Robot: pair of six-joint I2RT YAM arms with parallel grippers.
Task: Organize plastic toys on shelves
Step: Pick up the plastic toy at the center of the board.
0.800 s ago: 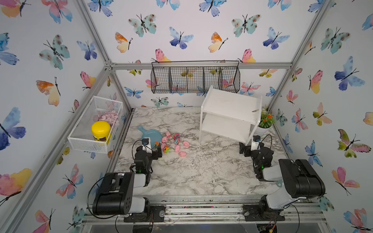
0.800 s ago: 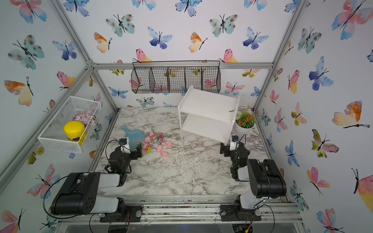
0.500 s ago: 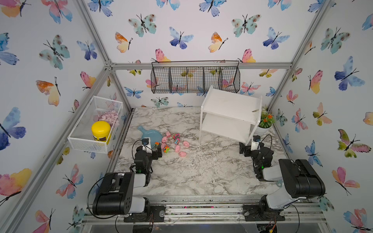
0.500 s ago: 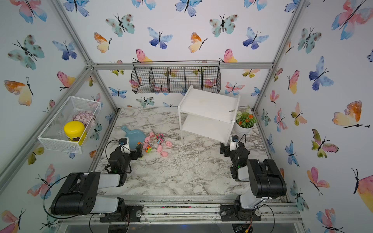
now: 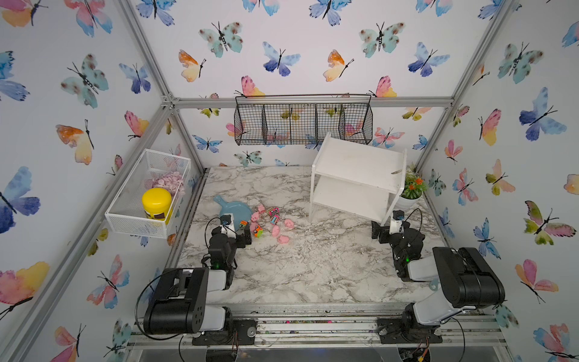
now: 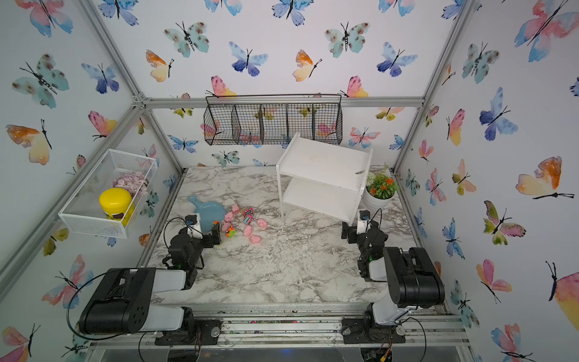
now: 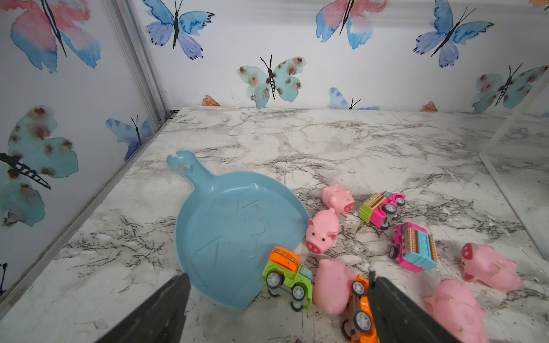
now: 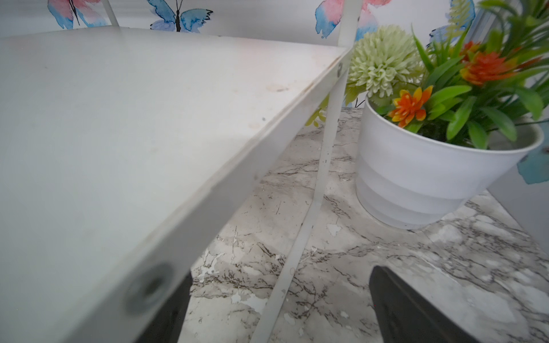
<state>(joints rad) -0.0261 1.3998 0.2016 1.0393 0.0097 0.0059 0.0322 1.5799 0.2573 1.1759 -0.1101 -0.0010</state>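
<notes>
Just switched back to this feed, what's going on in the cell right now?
Nothing is held yet. The left tool is open and low over the table, right at the pigs and trucks scattered beside the dish, with an orange truck just inside one finger. The right tool is open too, low by the shelf corner leg near the plant pot. Both shelf boards are bare of toys, so nothing has been put away.
</notes>
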